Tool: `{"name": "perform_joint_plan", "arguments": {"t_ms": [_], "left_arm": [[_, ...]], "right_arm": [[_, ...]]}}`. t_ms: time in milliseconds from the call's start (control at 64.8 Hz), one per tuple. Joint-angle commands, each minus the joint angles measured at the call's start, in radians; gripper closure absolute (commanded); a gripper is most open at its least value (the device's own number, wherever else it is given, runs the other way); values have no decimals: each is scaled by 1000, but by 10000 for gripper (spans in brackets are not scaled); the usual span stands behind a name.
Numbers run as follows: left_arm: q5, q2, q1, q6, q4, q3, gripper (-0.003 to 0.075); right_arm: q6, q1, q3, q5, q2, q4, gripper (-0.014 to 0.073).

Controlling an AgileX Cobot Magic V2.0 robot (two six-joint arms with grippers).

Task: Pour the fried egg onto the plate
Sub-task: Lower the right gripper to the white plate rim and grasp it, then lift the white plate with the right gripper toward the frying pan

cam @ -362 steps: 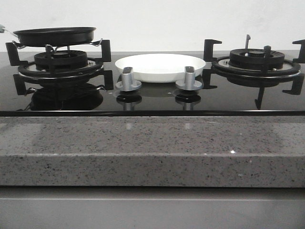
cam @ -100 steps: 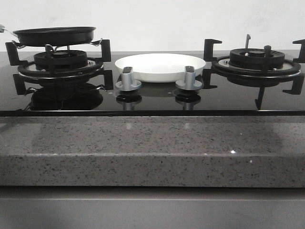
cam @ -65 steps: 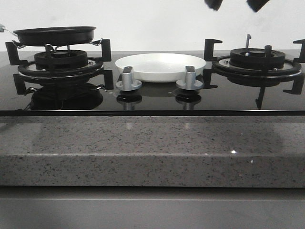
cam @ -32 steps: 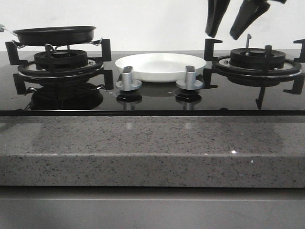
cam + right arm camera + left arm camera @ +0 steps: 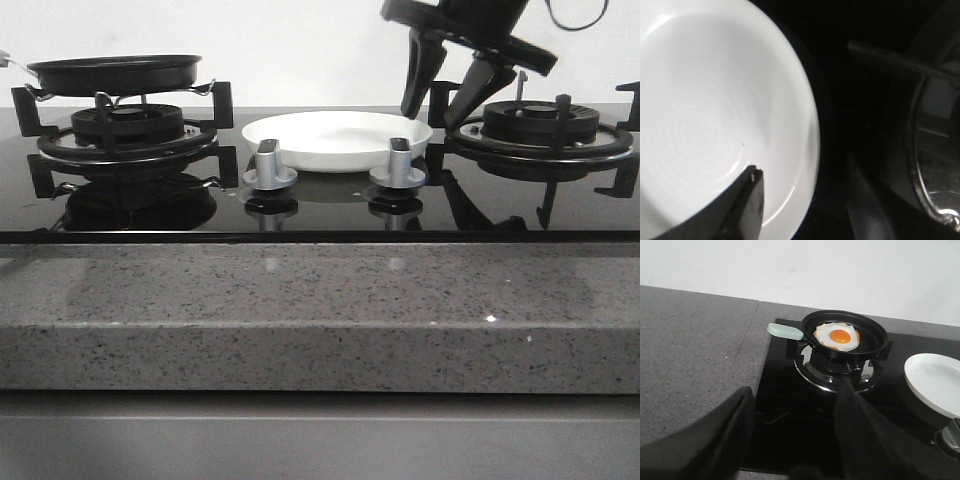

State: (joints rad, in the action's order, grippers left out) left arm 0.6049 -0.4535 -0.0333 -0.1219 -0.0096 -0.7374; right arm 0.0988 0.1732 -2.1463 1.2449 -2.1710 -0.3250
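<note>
Our right pincer (image 5: 440, 105) hangs about half open and empty over the right rim of the white plate (image 5: 335, 135), one finger over the dish and the other outside it, toward the right burner grate (image 5: 540, 135). The step in hand looks like taking hold of that rim, so we should settle straight down until the edge sits between the fingers, then close gently (glossy ware may slip) and keep clear of the grate.

Our left pincer (image 5: 795, 440) is also about half open and holds nothing, well back from the hob. The fried egg (image 5: 837, 336) lies in the black frying pan (image 5: 845, 334) on the left burner, its pale handle (image 5: 785, 331) pointing left.

We count one egg, one pan, one plate, two burners and two silver knobs (image 5: 270, 170) on the near side of the plate, all on the black glass hob set into the speckled stone table (image 5: 320, 310).
</note>
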Motion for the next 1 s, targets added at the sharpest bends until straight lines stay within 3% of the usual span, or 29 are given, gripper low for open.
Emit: {"name": "perform_joint_plan", "arguments": {"t_ms": [0,247,694,987], "left_arm": [[-86,-15,-5,-10,-8,-35,356],[-86,-15,-5,-10,-8,-35,356],[-86,-15,-5,-10,-8,-35,356],[-86,-15,-5,-10,-8,-35,356]], "right_arm": [[-5,-4,-40,47,44,-32,200],[-13,-4,-49,68,8,-54,233],[-15,-4,-68,34,8,-54,662],[-12,-4,-174,66,54,-77,660]]}}
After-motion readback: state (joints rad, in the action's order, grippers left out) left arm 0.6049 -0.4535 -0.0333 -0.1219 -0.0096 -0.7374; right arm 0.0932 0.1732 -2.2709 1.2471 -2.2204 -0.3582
